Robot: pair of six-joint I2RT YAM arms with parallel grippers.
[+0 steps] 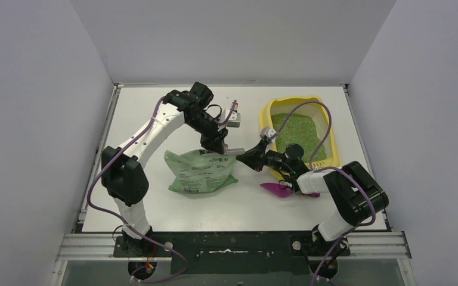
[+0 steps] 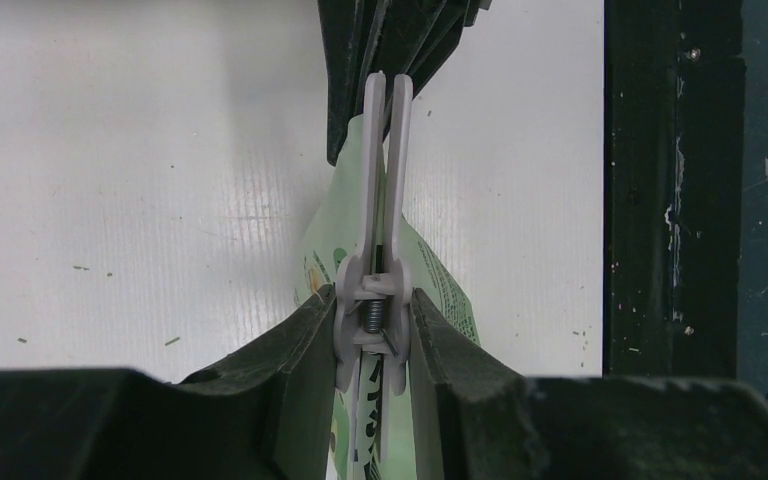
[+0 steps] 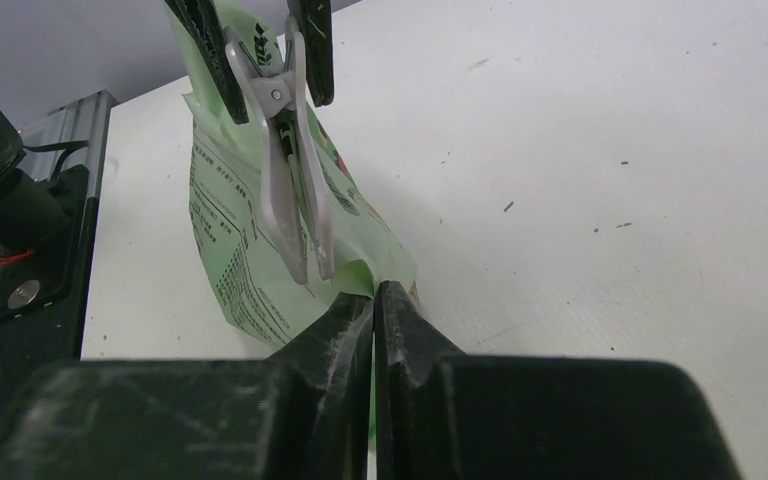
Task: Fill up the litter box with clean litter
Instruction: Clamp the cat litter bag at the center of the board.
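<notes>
Left gripper [image 2: 372,325] pinches the grey bag clip [image 2: 373,180] by its handles; right gripper [image 3: 373,300] is pressed together on the green bag [image 1: 200,173] edge just beside the clip tip. Clip's long axis runs 9-to-3 between them. Litter box [image 1: 293,101], clean litter [image 1: 298,128] inside, lies at 2 o'clock from the right gripper; the right arm is nearer

The white counter [image 1: 155,202] carries three things. A green bag [image 1: 200,173] lies near the middle. A yellow litter box [image 1: 295,100] sits at the far right corner, apart from the bag. A magenta scoop [image 1: 277,189] lies in front of the box, right of the bag. Small dark specks [image 3: 508,206] dot the surface.
</notes>
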